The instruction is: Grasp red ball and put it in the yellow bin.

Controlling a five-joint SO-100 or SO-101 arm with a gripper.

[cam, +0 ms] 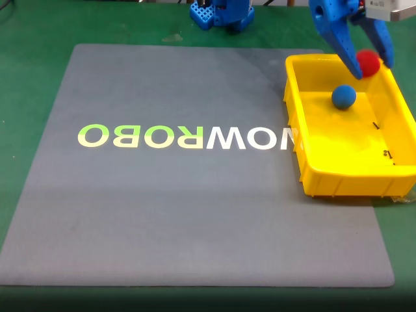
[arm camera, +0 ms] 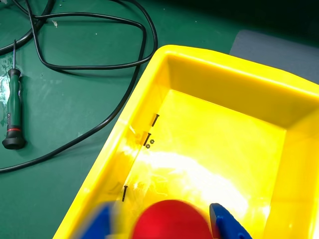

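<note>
Wrist view puts the red ball (arm camera: pixel 172 220) right between the two blue fingers of the gripper (arm camera: pixel 164 224), one blurred finger to its left and one sharp finger to its right, with the floor of the yellow bin (arm camera: pixel 209 64) spread out ahead of and below them. Fixed view agrees: the gripper (cam: pixel 372 62) is opening around the ball (cam: pixel 368 63), which hangs above the bin's (cam: pixel 344 182) far end, inside the line of its rim. A blue ball (cam: pixel 343 97) lies on the bin floor, just nearer the camera than the gripper and slightly to its left. A few small dark screws (arm camera: pixel 148 138) rest on the bin floor ahead of the fingers in the wrist view.

By my reading, the carry is finished and the release is the step in hand. The fingers are already parting; the ball should fall inside the walls, possibly rolling toward the blue ball.
</note>
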